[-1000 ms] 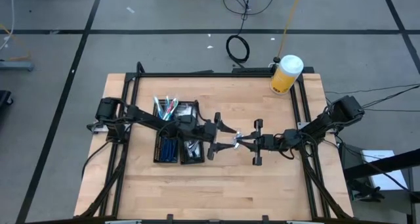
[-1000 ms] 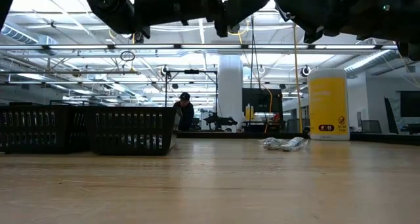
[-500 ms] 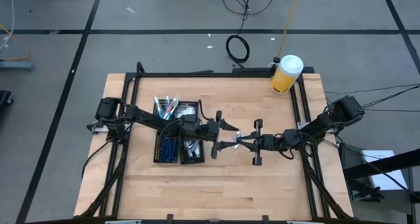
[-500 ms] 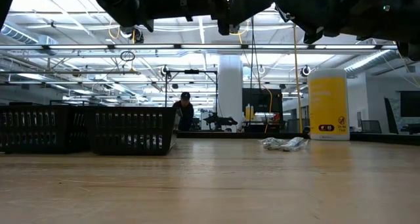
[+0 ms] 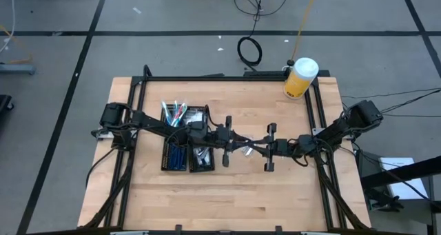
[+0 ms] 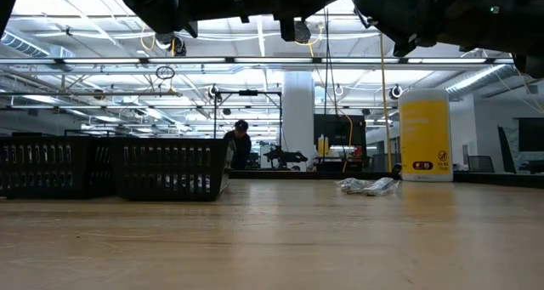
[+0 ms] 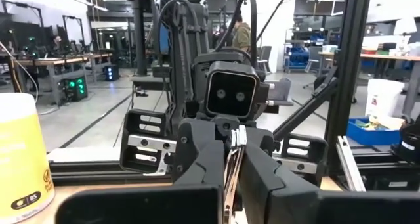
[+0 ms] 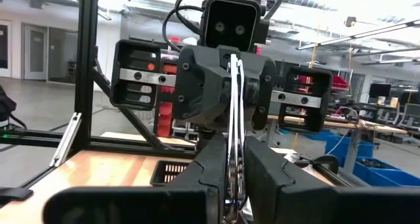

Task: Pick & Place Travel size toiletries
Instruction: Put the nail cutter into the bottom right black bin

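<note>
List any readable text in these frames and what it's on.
"85" (probably; small mark low on the label): yellow jar, left wrist view.
Red and white label marks on the same jar, low view: too small to read.
Packet: no print readable.
Black tray, arms, table frame: no readable text.

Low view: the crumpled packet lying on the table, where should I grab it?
Take the packet by its raised, crumpled middle, probably from straight above: it lies low on the table, edges near the wood. Left gripper and right gripper both pinch a silvery strip.
</note>
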Robot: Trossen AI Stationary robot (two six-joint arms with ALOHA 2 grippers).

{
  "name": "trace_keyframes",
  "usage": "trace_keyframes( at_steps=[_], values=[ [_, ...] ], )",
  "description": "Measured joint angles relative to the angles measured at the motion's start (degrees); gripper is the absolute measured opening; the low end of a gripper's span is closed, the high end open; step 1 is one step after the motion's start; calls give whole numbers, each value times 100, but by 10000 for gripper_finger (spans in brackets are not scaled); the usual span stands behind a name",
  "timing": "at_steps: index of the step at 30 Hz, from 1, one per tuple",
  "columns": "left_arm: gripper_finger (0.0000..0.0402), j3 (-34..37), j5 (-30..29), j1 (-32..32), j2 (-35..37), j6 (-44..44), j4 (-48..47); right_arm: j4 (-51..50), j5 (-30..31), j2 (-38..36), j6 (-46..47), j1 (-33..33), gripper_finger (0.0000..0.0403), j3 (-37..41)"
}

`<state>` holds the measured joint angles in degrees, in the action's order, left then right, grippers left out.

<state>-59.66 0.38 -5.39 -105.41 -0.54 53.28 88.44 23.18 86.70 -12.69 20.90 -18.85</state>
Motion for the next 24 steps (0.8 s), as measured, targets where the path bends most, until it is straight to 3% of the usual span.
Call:
trace_keyframes(
  at_steps=[4, 10, 14, 18, 24],
  values=[
    [13, 0, -4, 4, 0, -63, -77, -40, -9, 1, 78, -2, 35, 0],
    [10, 0, -144, 22, 416, 391, -790, -597, 455, 10, 289, 24, 131, 44],
    [7, -4, -318, -7, 1135, 802, -2294, -1124, 977, 4, 846, 24, 196, 68],
    [8, 91, -346, -220, 1792, 1372, -3873, -1493, 1111, -17, 1141, 22, 240, 87],
    [8, 1296, -1118, -960, 2228, 2050, -3366, -1512, 1118, -33, 1264, 22, 258, 87]
  ],
)
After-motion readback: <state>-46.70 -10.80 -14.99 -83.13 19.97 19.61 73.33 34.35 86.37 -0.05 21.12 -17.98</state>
